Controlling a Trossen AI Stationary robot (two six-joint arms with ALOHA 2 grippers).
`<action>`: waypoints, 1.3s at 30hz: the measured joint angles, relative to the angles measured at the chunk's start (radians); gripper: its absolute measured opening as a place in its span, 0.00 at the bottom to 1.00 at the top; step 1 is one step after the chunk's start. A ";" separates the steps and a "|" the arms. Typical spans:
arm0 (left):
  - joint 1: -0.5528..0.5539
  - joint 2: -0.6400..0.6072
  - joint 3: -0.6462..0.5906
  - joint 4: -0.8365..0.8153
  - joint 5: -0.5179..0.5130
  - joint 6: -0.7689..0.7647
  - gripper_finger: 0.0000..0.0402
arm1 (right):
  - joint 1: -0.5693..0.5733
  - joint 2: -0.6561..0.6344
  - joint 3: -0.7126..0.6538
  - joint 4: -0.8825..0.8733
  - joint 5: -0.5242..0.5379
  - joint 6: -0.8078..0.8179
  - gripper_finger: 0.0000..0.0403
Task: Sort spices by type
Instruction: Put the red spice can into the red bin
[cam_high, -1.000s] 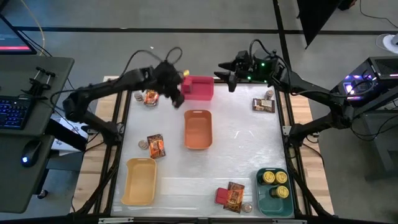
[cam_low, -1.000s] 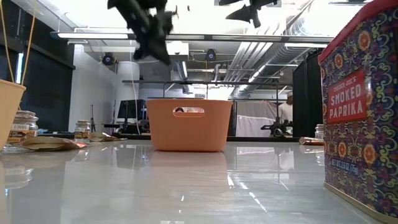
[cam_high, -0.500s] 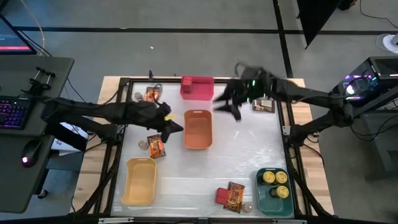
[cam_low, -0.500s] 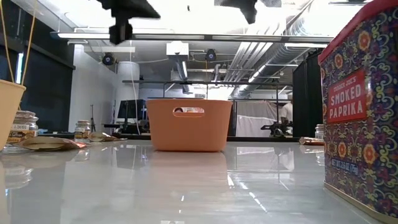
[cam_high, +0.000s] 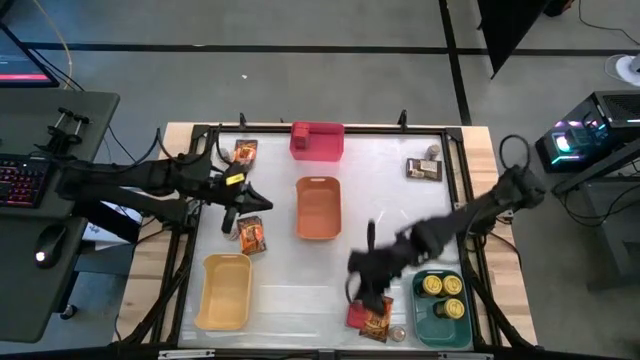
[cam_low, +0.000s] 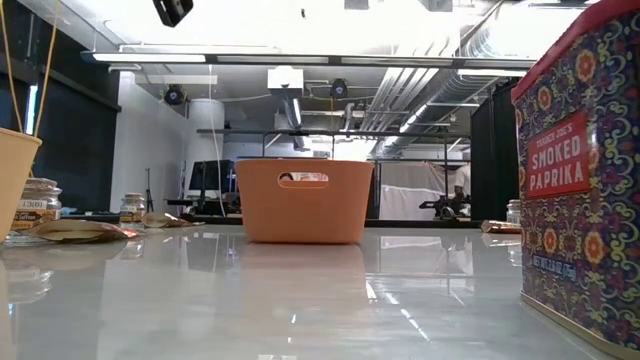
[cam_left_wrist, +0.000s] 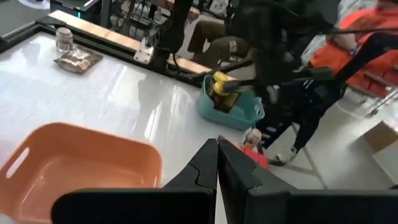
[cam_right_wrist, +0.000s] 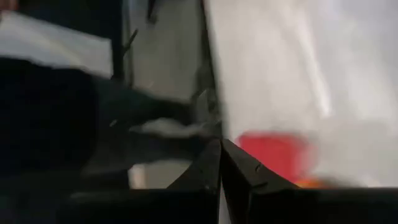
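My right gripper is shut and moves fast, well above the table, near its near edge. Just beyond its tips lie a red box and an orange-brown packet. My left gripper is shut and empty, left of the orange bin, above another packet and a small jar. Yellow-topped tins stand in the teal bin. More packets and jars lie at the far side.
A red bin stands at the far edge and a yellow bin at the near left. A jar lies by the near edge. In the low view a smoked paprika box fills the right side, with the orange bin beyond.
My right gripper has swept from the far edge beside the red bin down the table toward the near edge, ending over the red box and packet. My left gripper has gone from the red bin toward the near left, to the left side of the orange bin.
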 joint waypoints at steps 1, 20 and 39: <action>-0.001 0.000 0.000 0.001 0.000 0.010 0.00 | 0.025 0.017 0.000 0.016 -0.002 0.033 0.01; 0.000 0.037 0.000 0.029 -0.034 0.017 0.00 | 0.071 0.248 0.007 -0.053 0.050 0.046 0.00; 0.001 0.037 0.000 0.041 -0.107 -0.007 0.00 | -0.427 0.138 -0.001 -0.550 0.256 -0.756 0.00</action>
